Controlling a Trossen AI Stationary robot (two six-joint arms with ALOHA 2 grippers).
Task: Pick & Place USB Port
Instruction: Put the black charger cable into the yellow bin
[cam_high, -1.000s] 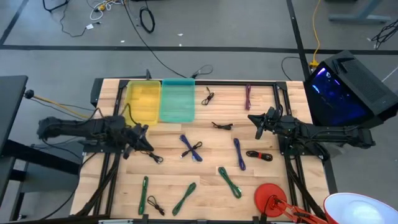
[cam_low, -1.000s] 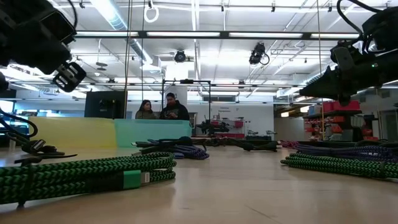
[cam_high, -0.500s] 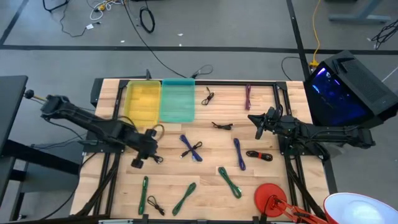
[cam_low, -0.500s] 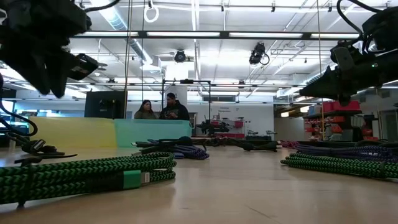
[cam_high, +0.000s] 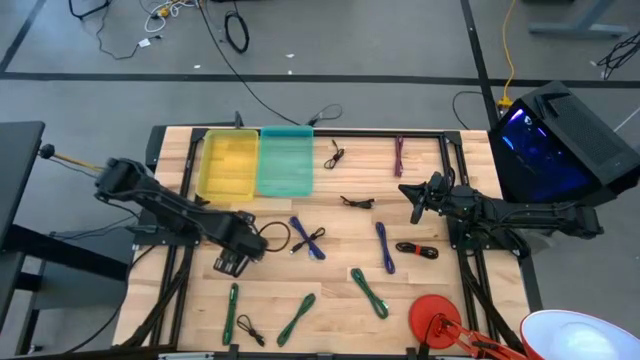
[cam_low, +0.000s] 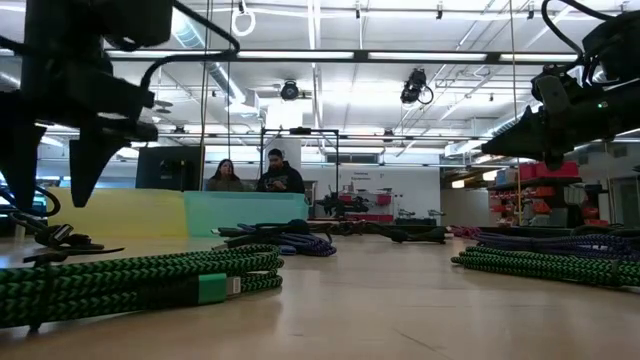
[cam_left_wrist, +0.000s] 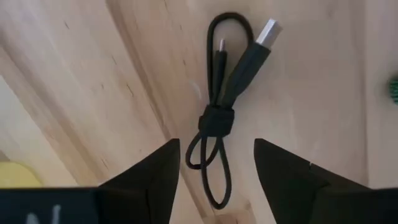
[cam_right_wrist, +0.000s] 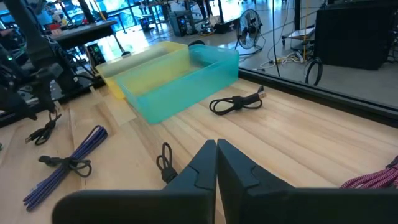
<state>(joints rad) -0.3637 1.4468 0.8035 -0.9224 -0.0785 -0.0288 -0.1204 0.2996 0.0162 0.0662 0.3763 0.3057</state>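
Cable (cam_left_wrist: 225, 106), black and looped, lies on bare table (cam_high: 270, 285) wood near the left edge, long axis running through my left gripper (cam_left_wrist: 216, 163); fingers (cam_left_wrist: 152, 177) spread, empty. Right gripper (cam_right_wrist: 216, 163) pinched closed, idle.

Short black USB cable (cam_left_wrist: 227, 93) lying flat on pale wood bench (cam_left_wrist: 93, 93), folded into a small bundle and cinched at the middle by a black band. Silver-tipped USB-A plug and thin small plug at one end, two loose loops at the other. Untouched, between but clear of the left gripper (cam_left_wrist: 217, 180) fingers
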